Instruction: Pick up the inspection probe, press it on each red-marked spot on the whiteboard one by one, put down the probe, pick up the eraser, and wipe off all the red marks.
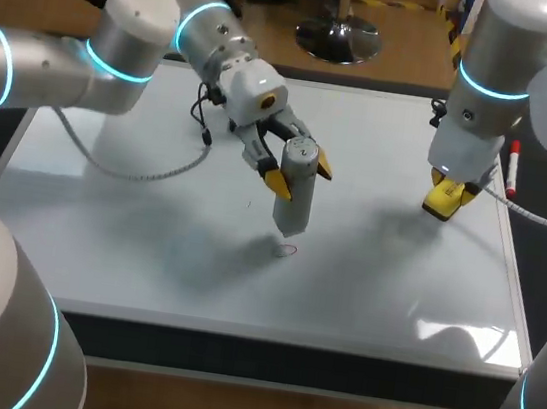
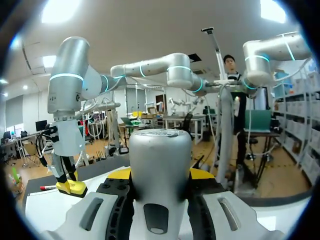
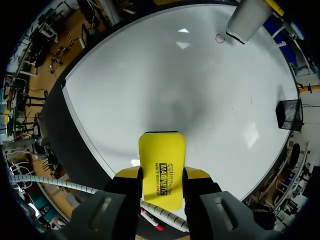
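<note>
The grey cylindrical probe (image 1: pixel 294 195) hangs upright over the whiteboard (image 1: pixel 127 246), with my left gripper (image 1: pixel 300 175) shut on its upper part. The probe's tip is just above a small red ring mark (image 1: pixel 289 251) near the board's middle. In the left wrist view the probe (image 2: pixel 160 165) fills the gap between the yellow fingertips (image 2: pixel 200 174). My right gripper (image 1: pixel 448 199) is shut on the yellow eraser (image 1: pixel 446 195) over the board's right part. The right wrist view shows the eraser (image 3: pixel 161 165) between its fingers, with the probe (image 3: pixel 247 20) and the red mark (image 3: pixel 220 38) far ahead.
A red marker pen (image 1: pixel 511 167) lies along the board's right edge, beside my right arm. A black cable (image 1: pixel 205 115) hangs from my left wrist over the board's far left part. A tiny dark speck (image 1: pixel 250 202) sits left of the probe.
</note>
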Robot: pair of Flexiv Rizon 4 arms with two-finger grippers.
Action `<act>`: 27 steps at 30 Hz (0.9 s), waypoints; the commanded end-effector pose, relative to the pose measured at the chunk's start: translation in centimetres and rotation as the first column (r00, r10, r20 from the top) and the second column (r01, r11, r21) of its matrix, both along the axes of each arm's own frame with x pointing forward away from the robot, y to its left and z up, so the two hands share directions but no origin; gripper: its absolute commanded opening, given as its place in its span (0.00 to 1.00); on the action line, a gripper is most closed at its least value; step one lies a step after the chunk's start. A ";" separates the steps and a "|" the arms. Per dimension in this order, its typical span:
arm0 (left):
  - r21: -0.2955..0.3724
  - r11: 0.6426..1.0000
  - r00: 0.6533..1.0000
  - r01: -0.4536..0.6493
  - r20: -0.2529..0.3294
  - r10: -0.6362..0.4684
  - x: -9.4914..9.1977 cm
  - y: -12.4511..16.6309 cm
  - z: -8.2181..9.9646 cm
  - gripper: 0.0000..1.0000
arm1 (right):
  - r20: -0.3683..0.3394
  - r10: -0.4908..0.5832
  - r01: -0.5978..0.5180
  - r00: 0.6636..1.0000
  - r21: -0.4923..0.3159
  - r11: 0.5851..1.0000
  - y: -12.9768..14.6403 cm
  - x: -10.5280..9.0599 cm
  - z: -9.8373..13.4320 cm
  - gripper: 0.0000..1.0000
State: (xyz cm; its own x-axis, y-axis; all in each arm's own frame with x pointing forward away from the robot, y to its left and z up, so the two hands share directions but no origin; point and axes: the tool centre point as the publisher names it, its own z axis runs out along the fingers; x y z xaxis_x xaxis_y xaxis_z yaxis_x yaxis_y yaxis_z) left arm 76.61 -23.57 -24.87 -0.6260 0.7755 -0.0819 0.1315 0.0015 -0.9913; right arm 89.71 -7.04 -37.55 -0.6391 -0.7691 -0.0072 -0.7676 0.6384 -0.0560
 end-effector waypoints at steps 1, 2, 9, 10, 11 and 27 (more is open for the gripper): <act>-0.023 0.985 0.985 -0.170 -0.012 0.170 -0.8 -0.1 -0.8 0.00 | -0.001 0.001 -0.001 1.000 -0.003 1.000 0.0 0.0 0.1 0.00; -0.023 0.985 0.985 -0.171 -0.017 0.171 -0.9 -0.1 -0.9 0.00 | -0.001 0.001 -0.001 1.000 -0.003 1.000 0.0 0.0 0.1 0.00; -0.018 0.986 0.986 -0.164 -0.041 0.163 -1.2 -0.3 -1.6 0.00 | -0.001 0.001 -0.001 1.000 -0.003 1.000 0.0 0.0 0.1 0.00; -0.015 0.987 0.986 -0.162 -0.043 0.161 -1.2 -0.3 -1.7 0.00 | -0.001 0.001 -0.001 1.000 -0.003 1.000 0.0 0.0 0.1 0.00; -0.014 0.987 0.986 -0.162 -0.047 0.161 -1.3 -0.3 -1.9 0.00 | -0.001 0.001 -0.001 1.000 -0.003 1.000 0.0 0.0 0.1 0.00; -0.007 0.992 0.991 -0.127 -0.049 0.127 -1.7 -0.2 -3.3 0.00 | -0.001 0.001 -0.001 1.000 -0.003 1.000 0.0 0.0 0.1 0.00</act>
